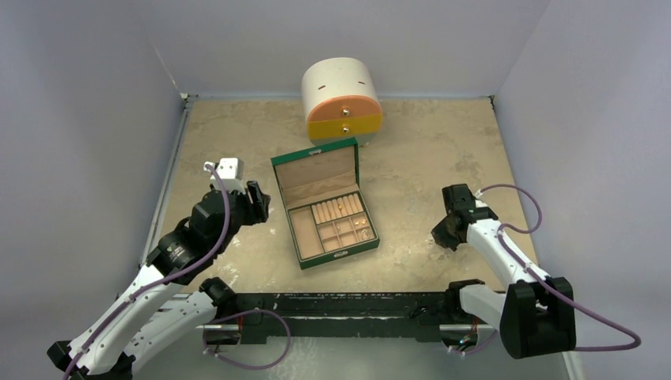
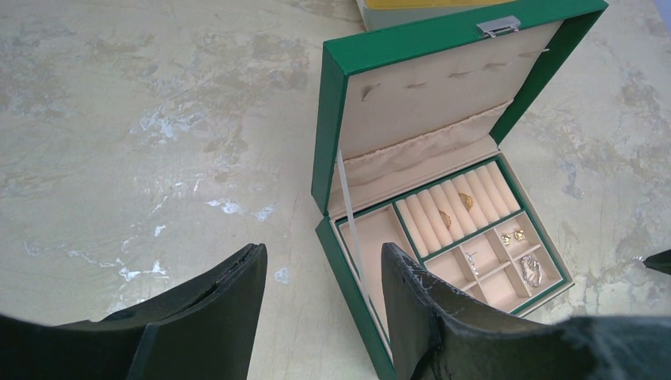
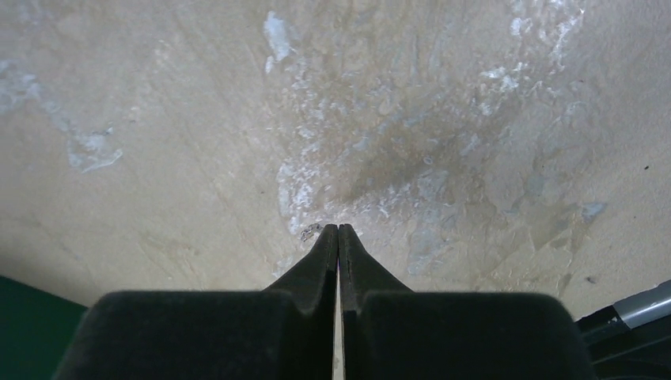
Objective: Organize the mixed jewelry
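Observation:
The mixed jewelry lies partly in the open green box (image 1: 316, 162). In the left wrist view, gold rings (image 2: 445, 219) sit in the roll slots, gold studs (image 2: 513, 236) and silvery pieces (image 2: 532, 269) in the small compartments. My left gripper (image 2: 324, 269) hovers open and empty just left of the box (image 2: 332, 103). My right gripper (image 3: 338, 229) is down on the table to the right of the box, fingertips pressed together. A tiny silvery piece (image 3: 310, 232) pokes out from the left side of its tips.
A round cream, orange and yellow drawer chest (image 1: 342, 99) stands behind the box near the back wall. The box lid stands upright. Grey walls enclose the beige tabletop (image 1: 427, 158) on three sides. A dark rail (image 1: 340, 305) runs along the near edge.

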